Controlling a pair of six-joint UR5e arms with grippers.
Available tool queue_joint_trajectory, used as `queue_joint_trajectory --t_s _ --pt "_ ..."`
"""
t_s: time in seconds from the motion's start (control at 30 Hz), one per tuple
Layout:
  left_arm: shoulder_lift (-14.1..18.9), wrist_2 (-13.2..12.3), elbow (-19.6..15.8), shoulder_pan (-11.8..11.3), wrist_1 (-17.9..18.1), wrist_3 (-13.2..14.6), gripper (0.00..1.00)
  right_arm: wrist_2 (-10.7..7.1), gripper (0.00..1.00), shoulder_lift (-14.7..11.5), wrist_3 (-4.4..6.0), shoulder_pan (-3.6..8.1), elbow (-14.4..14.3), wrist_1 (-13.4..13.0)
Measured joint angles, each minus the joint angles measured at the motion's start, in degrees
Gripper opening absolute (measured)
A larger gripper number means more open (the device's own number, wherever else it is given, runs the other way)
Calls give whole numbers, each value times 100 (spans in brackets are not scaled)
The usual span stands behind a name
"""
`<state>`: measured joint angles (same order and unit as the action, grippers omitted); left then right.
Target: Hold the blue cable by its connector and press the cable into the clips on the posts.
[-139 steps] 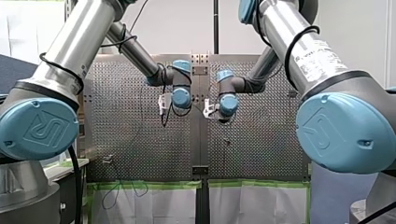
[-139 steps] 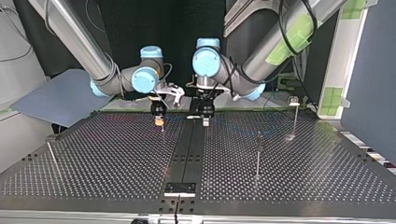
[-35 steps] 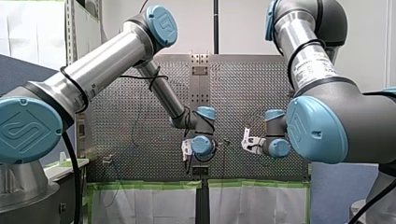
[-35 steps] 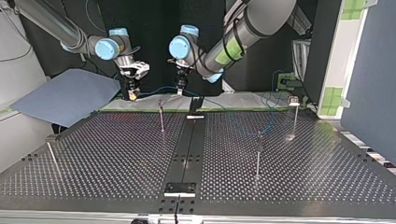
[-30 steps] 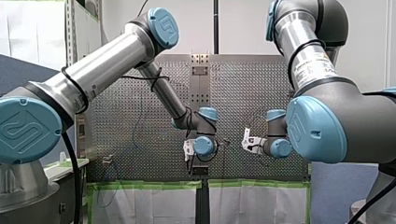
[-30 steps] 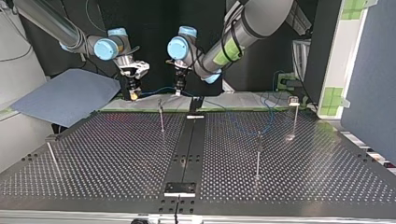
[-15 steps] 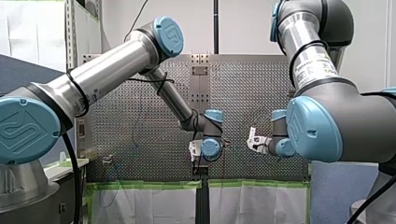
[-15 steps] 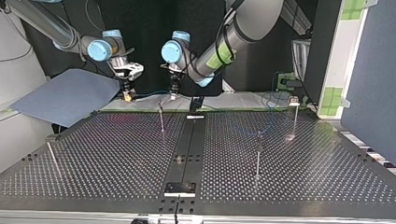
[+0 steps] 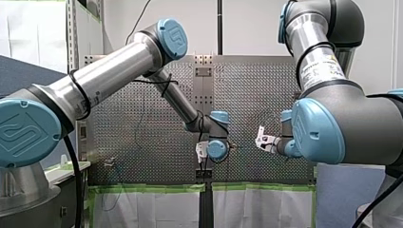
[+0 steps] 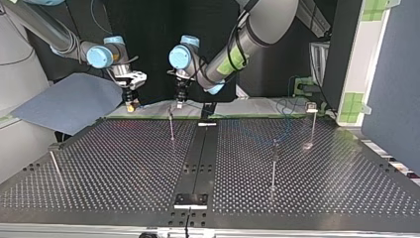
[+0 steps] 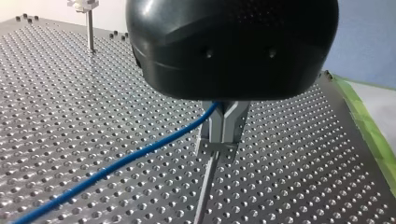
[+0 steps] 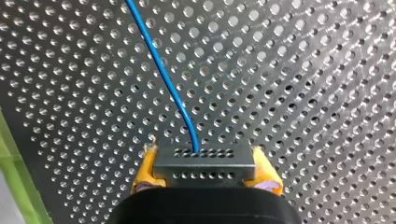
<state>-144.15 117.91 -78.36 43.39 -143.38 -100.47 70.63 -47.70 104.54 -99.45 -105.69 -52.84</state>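
Two grippers, both clamped. Right gripper [image 12: 205, 170]: yellow pads pinch the connector [image 12: 204, 158], and the blue cable [image 12: 163, 70] exits ahead over the upright perforated panel [image 12: 303, 93]. Left gripper [image 11: 223, 123]: metal fingers closed on the cable, just above the clip [image 11: 215, 148] on a post [image 11: 204, 198]. Both wrists point down near the panel's far edge in the top view, the left arm past the middle.

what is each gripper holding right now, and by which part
The right gripper holds the black connector by its two short ends, between its yellow pads. The left gripper is shut on the blue cable itself, partway along it.
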Motion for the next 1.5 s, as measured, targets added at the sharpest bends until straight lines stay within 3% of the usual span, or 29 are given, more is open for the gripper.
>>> queue_joint_trajectory --t_s 0.27,0.53,1.2,1.5 --pt "-266 -20 349 44 -76 -82 0 -18 0 98 13 55 159 58" --pt "-281 -9 441 -12 -77 -124 0 -7 0 411 -146 61 431 293" --pt "-294 -198 559 -313 -94 -153 0 3 0 441 -216 -4 745 356" --pt "-559 -311 883 -435 -298 -181 0 34 0 446 -221 -5 829 361"
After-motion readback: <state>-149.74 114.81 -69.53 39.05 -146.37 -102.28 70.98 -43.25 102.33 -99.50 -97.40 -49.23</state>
